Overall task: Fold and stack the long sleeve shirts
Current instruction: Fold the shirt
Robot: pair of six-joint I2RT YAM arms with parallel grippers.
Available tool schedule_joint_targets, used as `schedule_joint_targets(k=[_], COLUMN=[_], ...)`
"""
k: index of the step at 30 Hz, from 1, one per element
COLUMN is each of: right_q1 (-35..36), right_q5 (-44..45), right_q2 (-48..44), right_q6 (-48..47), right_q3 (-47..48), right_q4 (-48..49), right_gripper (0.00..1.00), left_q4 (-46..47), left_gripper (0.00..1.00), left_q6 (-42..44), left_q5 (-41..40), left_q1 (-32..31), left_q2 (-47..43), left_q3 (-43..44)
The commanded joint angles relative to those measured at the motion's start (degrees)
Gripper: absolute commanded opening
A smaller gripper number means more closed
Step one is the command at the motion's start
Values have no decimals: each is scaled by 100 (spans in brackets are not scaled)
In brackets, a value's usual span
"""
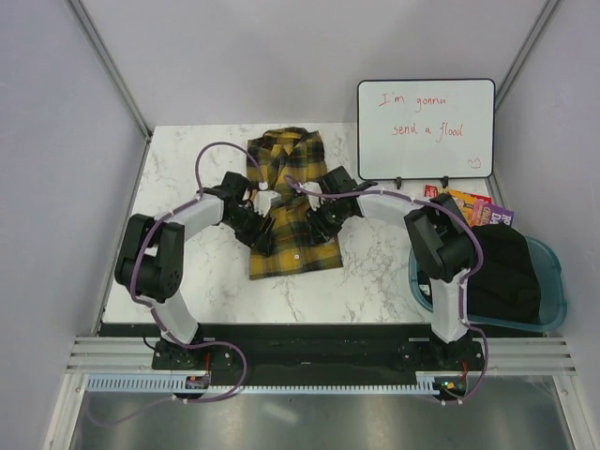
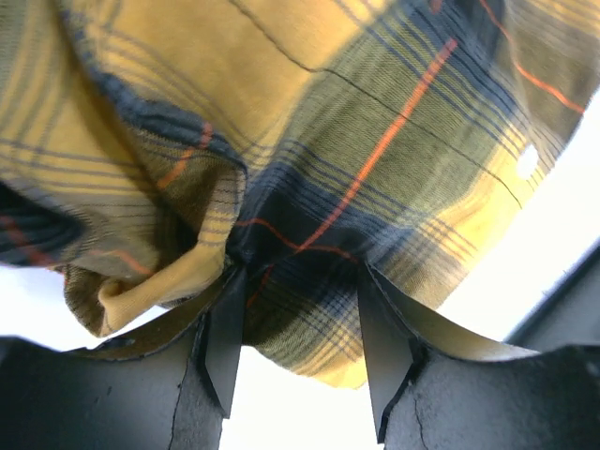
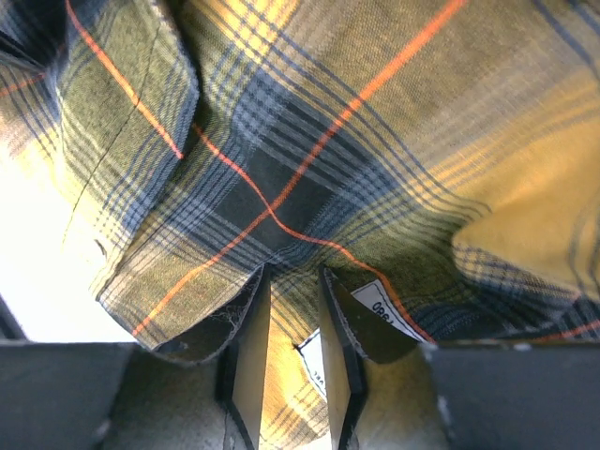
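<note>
One long sleeve shirt [image 1: 292, 255], yellow-and-black plaid with thin red lines, is found at the middle of the white marbled worktop [image 1: 187, 178], partly folded into a narrow upright panel with its collar toward the far edge. The left hand [image 1: 260, 232] is set on the shirt's left edge and the right hand [image 1: 319, 225] on its right edge, the two near each other across the cloth. In the left wrist view a bunched fold of plaid is seen to the left of the two dark fingers [image 2: 225, 337], which are part open over the cloth with a moderate gap. In the right wrist view the fingers [image 3: 248, 347] are drawn closer together, a layer of the shirt and a white sewn-in label [image 3: 389, 314] lying beyond them. A whiteboard [image 1: 427, 127] with red handwriting is propped at the far right, coloured packets [image 1: 473, 206] lie beside it, and a blue bin [image 1: 553, 300] holding a black garment [image 1: 506, 272] stands at the right edge.
</note>
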Motion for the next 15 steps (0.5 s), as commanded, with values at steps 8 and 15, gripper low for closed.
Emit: schedule_joint_targets(k=[8, 15], right_q1=[359, -54], right_q5=[141, 168], right_q2=[-1885, -1613], right_q6=[30, 258], right_q3=[-838, -495], right_q4=[-755, -606], right_gripper=[39, 42], left_q4=[-1330, -1870], left_gripper=[61, 60], left_q6=[1331, 3578], left_q5=[-20, -828], left_q1=[6, 50], left_q2=[-2153, -1451], left_q3=[-35, 99])
